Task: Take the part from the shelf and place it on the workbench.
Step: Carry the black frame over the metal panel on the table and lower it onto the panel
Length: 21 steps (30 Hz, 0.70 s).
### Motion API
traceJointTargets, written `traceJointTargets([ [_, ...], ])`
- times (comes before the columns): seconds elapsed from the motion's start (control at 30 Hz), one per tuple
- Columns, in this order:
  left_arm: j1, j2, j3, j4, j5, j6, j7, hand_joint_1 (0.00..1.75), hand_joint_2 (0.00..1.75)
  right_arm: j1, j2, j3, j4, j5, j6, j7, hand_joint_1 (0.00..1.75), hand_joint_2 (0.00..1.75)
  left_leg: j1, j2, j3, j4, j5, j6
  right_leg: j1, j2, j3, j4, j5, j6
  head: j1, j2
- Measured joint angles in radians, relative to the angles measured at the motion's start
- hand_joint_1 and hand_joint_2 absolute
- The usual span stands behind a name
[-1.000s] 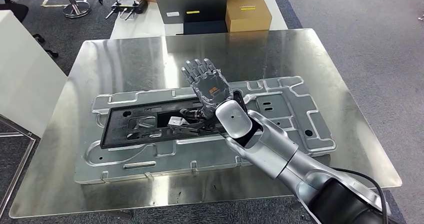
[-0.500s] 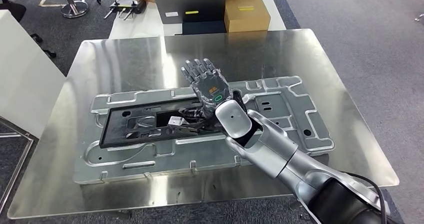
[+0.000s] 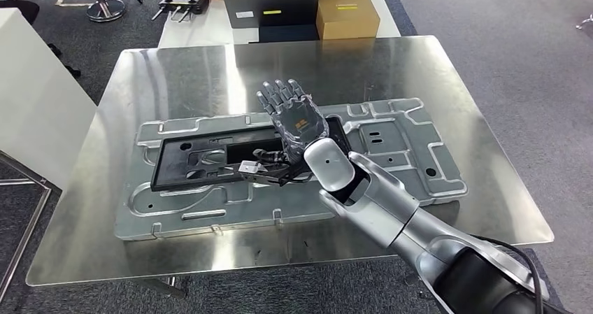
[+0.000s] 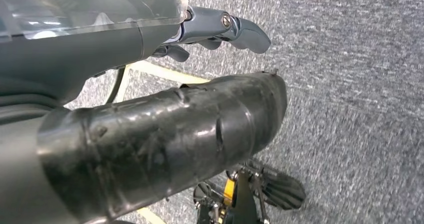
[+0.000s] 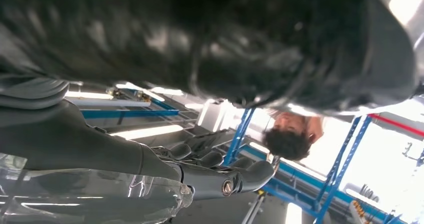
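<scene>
Now the right hand (image 3: 294, 118) hovers above the middle of the tabletop (image 3: 175, 69), palm down and fingers spread, holding nothing. Beneath it lies the part (image 3: 231, 161) — a flat black frame — set into the large silver stamped panel (image 3: 391, 143) that lies across the middle of the tabletop. Beyond the far edge stand a brown cardboard box (image 3: 347, 15) and a dark laptop (image 3: 269, 3). The left hand (image 4: 165, 39) hangs over grey carpet (image 4: 350, 84) — fingers loosely apart, empty.
</scene>
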State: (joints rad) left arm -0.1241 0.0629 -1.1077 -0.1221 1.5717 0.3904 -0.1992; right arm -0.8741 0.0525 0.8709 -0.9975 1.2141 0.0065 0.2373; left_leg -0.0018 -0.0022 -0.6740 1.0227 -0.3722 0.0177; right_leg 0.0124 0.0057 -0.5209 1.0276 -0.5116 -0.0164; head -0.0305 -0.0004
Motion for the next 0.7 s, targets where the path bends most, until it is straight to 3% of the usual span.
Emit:
traceJointTargets([
  [0.07, 0.001, 0.001, 0.001, 0.0, 0.0, 0.0, 0.001, 0.0, 0.0, -0.001, 0.0, 0.0, 0.0, 0.001, 0.0, 0.0, 0.0, 0.0, 0.002, -0.001, -0.003, -0.006, 0.013, -0.011, 0.0, -0.001, -0.007, -0.008, 0.017, -0.006, 0.002, 0.0],
  [0.1, 0.001, 0.0, 0.002, 0.0, 0.0, -0.001, 0.002, 0.0, 0.0, -0.002, 0.0, 0.0, 0.0, 0.001, 0.0, 0.0, 0.0, 0.0, 0.003, -0.002, -0.01, -0.003, 0.006, -0.016, -0.002, -0.002, -0.013, -0.013, 0.029, -0.01, 0.002, 0.0],
  [0.13, 0.002, 0.0, 0.002, 0.0, 0.0, -0.002, 0.003, 0.0, 0.0, -0.002, 0.0, 0.0, 0.0, 0.001, 0.001, 0.0, 0.0, 0.0, 0.003, -0.002, -0.022, 0.016, -0.019, -0.021, -0.005, -0.004, -0.022, -0.019, 0.041, -0.015, 0.001, 0.0],
  [0.17, 0.002, -0.001, 0.003, 0.0, 0.0, -0.003, 0.004, 0.0, 0.0, -0.002, 0.0, 0.0, 0.0, 0.001, 0.001, 0.0, 0.0, 0.0, 0.004, -0.002, -0.038, 0.056, -0.062, -0.027, -0.009, -0.005, -0.034, -0.022, 0.054, -0.019, 0.0, 0.0],
  [0.23, 0.002, -0.003, 0.005, 0.0, 0.0, -0.005, 0.007, 0.0, 0.0, -0.002, 0.0, 0.0, 0.0, 0.001, 0.002, 0.0, 0.0, 0.0, 0.008, -0.002, -0.07, 0.176, -0.158, -0.035, -0.009, -0.007, -0.061, -0.022, 0.075, -0.024, -0.004, 0.0],
  [0.27, 0.002, -0.003, 0.006, 0.0, 0.0, -0.006, 0.009, 0.0, 0.0, -0.002, 0.0, 0.0, 0.0, 0.001, 0.003, -0.001, 0.0, 0.0, 0.01, -0.002, -0.077, 0.229, -0.181, -0.039, -0.009, -0.007, -0.076, -0.021, 0.085, -0.024, -0.004, 0.0],
  [0.3, 0.002, -0.002, 0.008, 0.0, 0.0, -0.006, 0.01, 0.0, 0.0, -0.002, 0.0, 0.0, 0.0, 0.002, 0.005, -0.001, 0.0, 0.0, 0.011, -0.002, -0.074, 0.26, -0.181, -0.041, -0.009, -0.007, -0.09, -0.02, 0.095, -0.023, -0.004, 0.0],
  [0.33, 0.002, -0.002, 0.009, 0.0, 0.0, -0.007, 0.011, 0.0, 0.0, -0.001, 0.0, 0.0, 0.001, 0.003, 0.006, -0.001, 0.0, 0.0, 0.011, -0.002, -0.056, 0.261, -0.161, -0.042, -0.01, -0.007, -0.106, -0.018, 0.104, -0.021, -0.004, 0.0],
  [0.4, 0.0, -0.002, 0.012, 0.0, 0.0, -0.01, 0.013, 0.0, 0.0, -0.001, 0.0, 0.0, 0.002, 0.003, 0.007, -0.004, 0.0, 0.0, 0.012, -0.002, 0.028, 0.17, -0.119, -0.041, -0.011, -0.006, -0.135, -0.01, 0.122, -0.016, -0.004, 0.0],
  [0.47, -0.002, -0.002, 0.013, 0.0, 0.0, -0.012, 0.014, 0.0, 0.0, -0.001, 0.002, 0.0, 0.002, 0.004, 0.007, -0.008, 0.0, 0.0, 0.007, -0.003, 0.125, 0.039, -0.128, -0.033, -0.01, -0.007, -0.152, -0.003, 0.136, -0.006, -0.004, 0.0],
  [0.5, -0.003, -0.002, 0.013, 0.0, 0.0, -0.013, 0.014, 0.0, 0.0, -0.001, 0.002, 0.0, 0.001, 0.005, 0.006, -0.009, 0.0, 0.0, 0.005, -0.005, 0.15, 0.001, -0.14, -0.027, -0.01, -0.008, -0.152, -0.003, 0.142, -0.001, -0.004, 0.0],
  [0.53, -0.004, -0.002, 0.014, 0.0, 0.0, -0.014, 0.014, 0.0, 0.0, -0.002, 0.003, 0.0, 0.001, 0.005, 0.005, -0.01, 0.0, 0.0, 0.001, -0.006, 0.161, -0.017, -0.146, -0.021, -0.011, -0.008, -0.151, -0.004, 0.149, 0.004, -0.005, 0.0],
  [0.6, -0.005, -0.002, 0.014, 0.0, 0.0, -0.015, 0.014, 0.0, 0.0, -0.004, 0.004, 0.0, 0.002, 0.007, 0.004, -0.011, 0.0, 0.0, 0.002, -0.005, 0.153, -0.021, -0.13, -0.007, -0.012, -0.007, -0.153, -0.002, 0.151, 0.014, -0.005, 0.0],
  [0.63, -0.005, -0.002, 0.015, 0.0, 0.0, -0.015, 0.014, 0.0, 0.0, -0.004, 0.004, 0.0, 0.002, 0.007, 0.003, -0.011, 0.0, 0.0, 0.004, -0.003, 0.147, -0.023, -0.12, 0.002, -0.013, -0.006, -0.162, 0.013, 0.13, 0.019, -0.004, 0.0],
  [0.7, -0.006, -0.003, 0.015, 0.0, 0.0, -0.015, 0.014, 0.0, 0.0, -0.004, 0.003, 0.0, 0.003, 0.007, 0.004, -0.011, 0.0, 0.0, 0.005, 0.002, 0.125, -0.028, -0.094, 0.017, -0.014, -0.004, -0.194, 0.101, 0.039, 0.028, -0.001, 0.0],
])
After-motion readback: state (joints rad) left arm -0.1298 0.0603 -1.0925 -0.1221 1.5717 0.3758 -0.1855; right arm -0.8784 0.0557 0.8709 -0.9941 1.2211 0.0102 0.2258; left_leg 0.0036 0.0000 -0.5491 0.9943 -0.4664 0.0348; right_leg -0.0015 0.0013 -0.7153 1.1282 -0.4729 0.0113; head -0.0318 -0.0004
